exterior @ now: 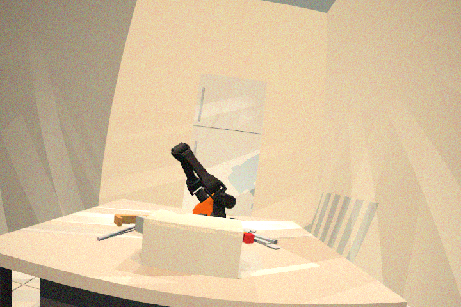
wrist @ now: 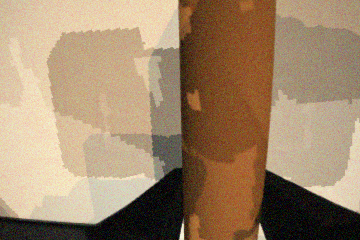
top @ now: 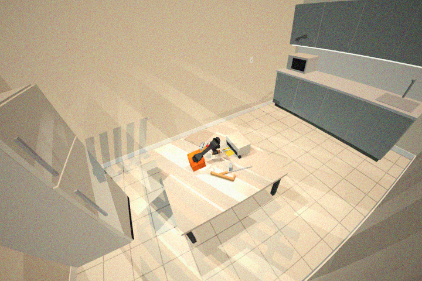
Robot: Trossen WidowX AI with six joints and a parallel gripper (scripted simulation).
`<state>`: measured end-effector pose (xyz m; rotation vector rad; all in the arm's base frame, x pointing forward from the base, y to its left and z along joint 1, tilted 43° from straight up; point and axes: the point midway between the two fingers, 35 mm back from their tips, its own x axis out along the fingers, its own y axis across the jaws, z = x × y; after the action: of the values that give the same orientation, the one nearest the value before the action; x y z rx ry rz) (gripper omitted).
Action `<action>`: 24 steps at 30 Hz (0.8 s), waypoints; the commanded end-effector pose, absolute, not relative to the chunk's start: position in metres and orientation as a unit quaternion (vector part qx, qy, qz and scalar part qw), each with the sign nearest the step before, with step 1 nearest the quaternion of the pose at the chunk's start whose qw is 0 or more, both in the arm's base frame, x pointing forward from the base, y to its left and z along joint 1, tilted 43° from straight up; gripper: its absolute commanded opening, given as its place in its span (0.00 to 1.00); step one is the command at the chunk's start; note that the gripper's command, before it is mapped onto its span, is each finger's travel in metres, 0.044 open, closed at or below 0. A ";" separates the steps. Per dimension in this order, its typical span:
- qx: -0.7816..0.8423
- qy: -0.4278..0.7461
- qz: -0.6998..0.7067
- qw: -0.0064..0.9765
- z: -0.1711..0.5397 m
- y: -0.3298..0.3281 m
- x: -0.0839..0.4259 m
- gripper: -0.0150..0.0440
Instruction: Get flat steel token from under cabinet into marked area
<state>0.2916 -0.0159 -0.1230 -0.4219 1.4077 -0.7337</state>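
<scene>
My gripper (top: 215, 151) (wrist: 217, 177) is shut on an orange-brown handle (wrist: 228, 100), which runs straight up the wrist view between the black fingers. In the top view a thin pale rod extends from the gripper over the yellow marked area (top: 230, 153) towards the cabinet. The gripper is hidden behind the cabinet in the exterior view. The cream cabinet (top: 240, 143) (exterior: 191, 249) has its dark-edged front facing the arm. I cannot make out the steel token in any view. The rod's far end is too small to tell.
A wooden T-shaped piece (top: 223, 175) lies on the table beside a thin grey rod (top: 244, 168) (exterior: 114, 233) and a grey block (top: 230, 166) (exterior: 139, 224). On the other side are a red block (exterior: 248, 237) and grey bars (exterior: 265, 240).
</scene>
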 end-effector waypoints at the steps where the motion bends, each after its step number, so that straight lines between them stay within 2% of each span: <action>1: -0.188 0.629 -0.328 0.679 -0.125 -0.015 0.283 0.25; 24: -0.188 0.629 -0.327 0.679 -0.131 -0.009 0.251 0.25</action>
<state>0.2587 -0.0088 -0.1295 -0.4217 1.4086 -0.7326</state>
